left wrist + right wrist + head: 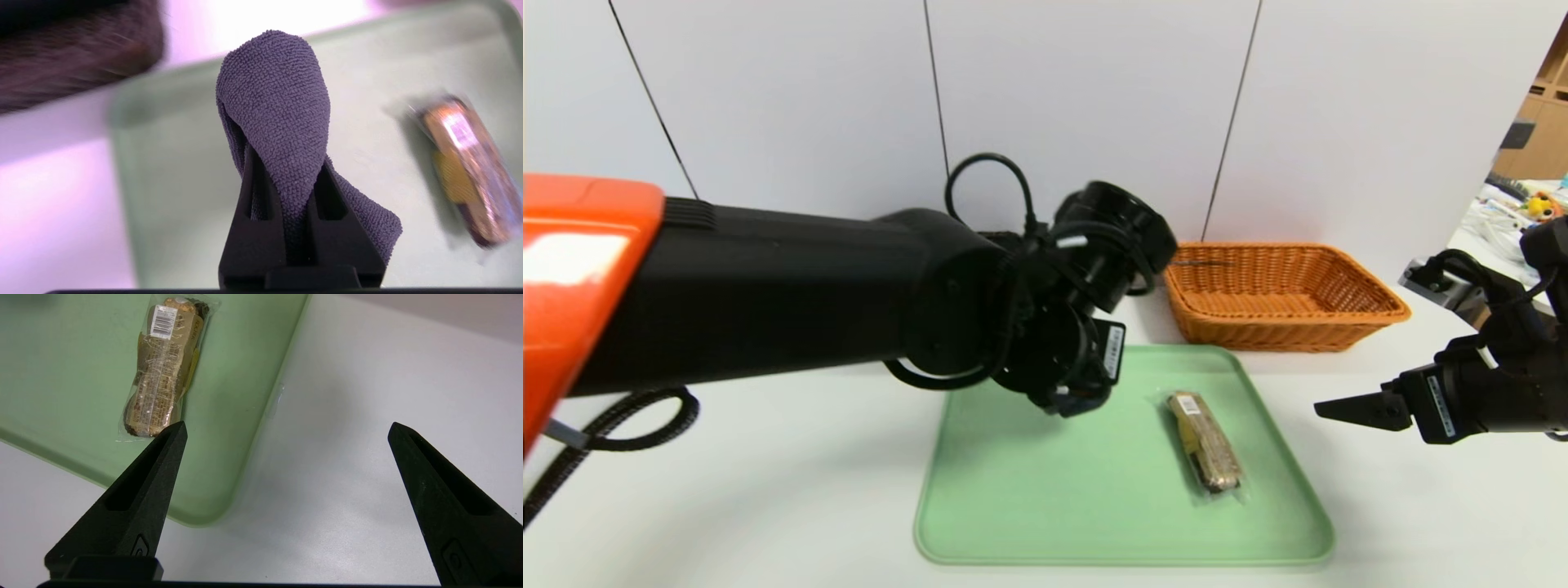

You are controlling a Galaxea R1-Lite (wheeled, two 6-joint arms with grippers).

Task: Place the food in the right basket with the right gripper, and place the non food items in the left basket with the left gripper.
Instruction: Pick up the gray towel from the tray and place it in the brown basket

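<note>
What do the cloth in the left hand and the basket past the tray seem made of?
Cloth: probably terry or microfibre, matt, going by its fine looped nap. Orange-tan basket: wicker or plastic imitation, slightly glossy, shown by its woven strands.

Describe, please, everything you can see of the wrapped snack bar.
The snack bar is long and golden-brown, with dark ends, in clear, crinkled plastic that sticks out past both ends. It carries a white barcode label near one end, printed text and a yellow patch along one side. It appears unopened and lies flat, slightly aslant, on the right part of the green tray; no gripper touches it.
</note>
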